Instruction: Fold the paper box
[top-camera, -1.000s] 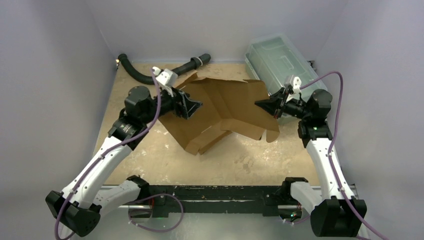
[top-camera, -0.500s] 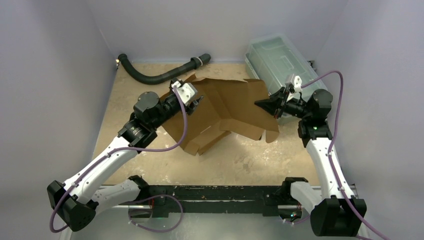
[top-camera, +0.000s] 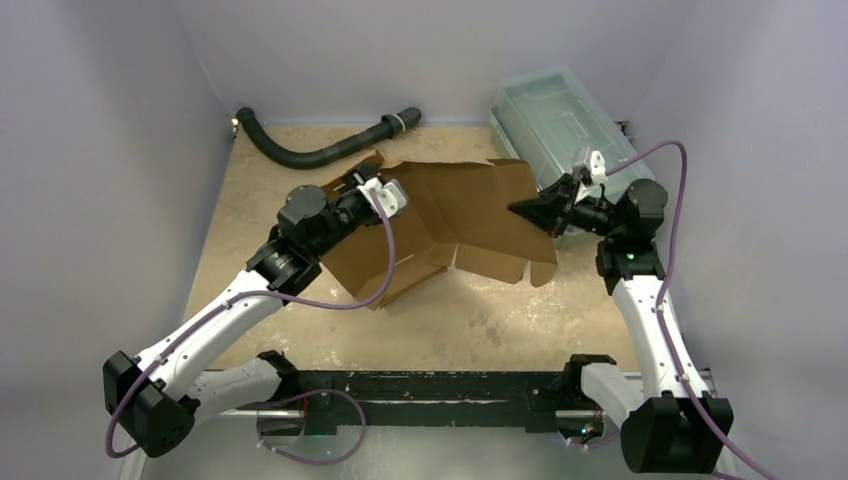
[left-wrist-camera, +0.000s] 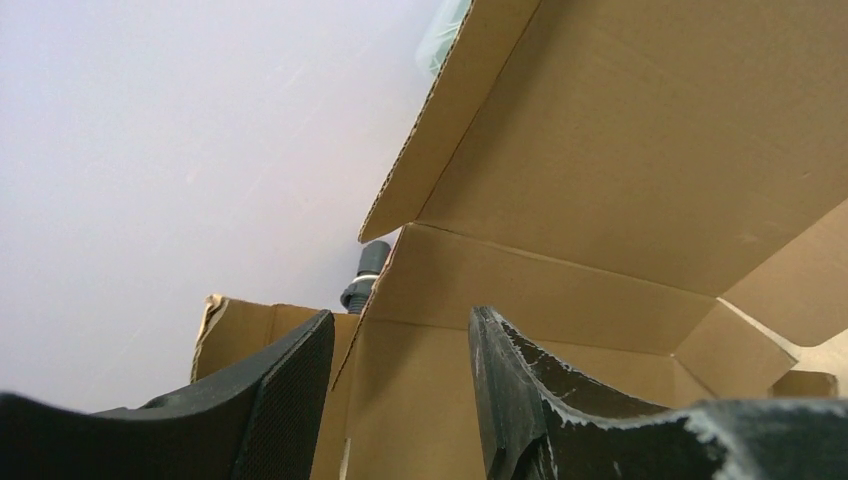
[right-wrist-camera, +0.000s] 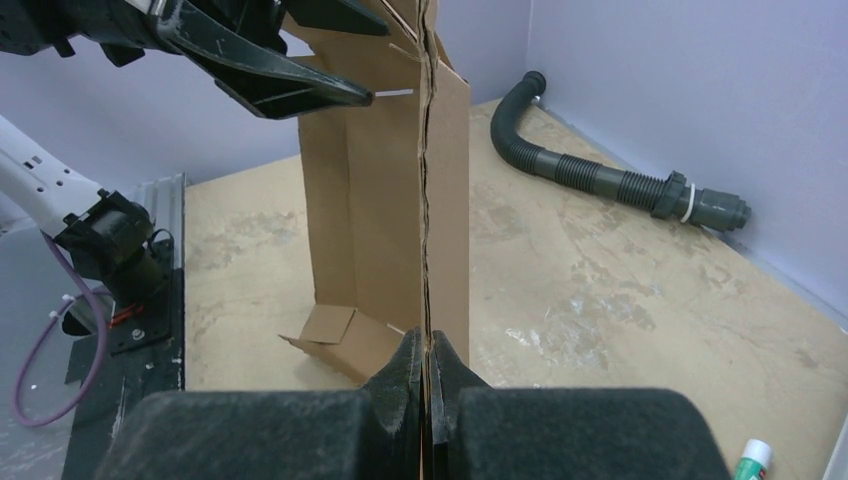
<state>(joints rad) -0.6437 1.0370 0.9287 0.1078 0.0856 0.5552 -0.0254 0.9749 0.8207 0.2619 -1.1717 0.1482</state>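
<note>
Paper box (top-camera: 455, 215), hose (top-camera: 300, 157) behind — bin (top-camera: 555, 110) beside right tool (top-camera: 515, 207)

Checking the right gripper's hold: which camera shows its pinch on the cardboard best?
Right wrist view: the right gripper clamps the paper box by its edge, up close. Top view shows that pinch small; left wrist view doesn't show it.

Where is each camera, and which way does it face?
Top: above and behind the arms, looking down at the box; both arms show.
Left wrist: looks upward past the left end effector into the box.
Right wrist: looks along the right end effector, shut on the box's edge, toward the left arm.
Shared: both wrist views show the hose.
</note>
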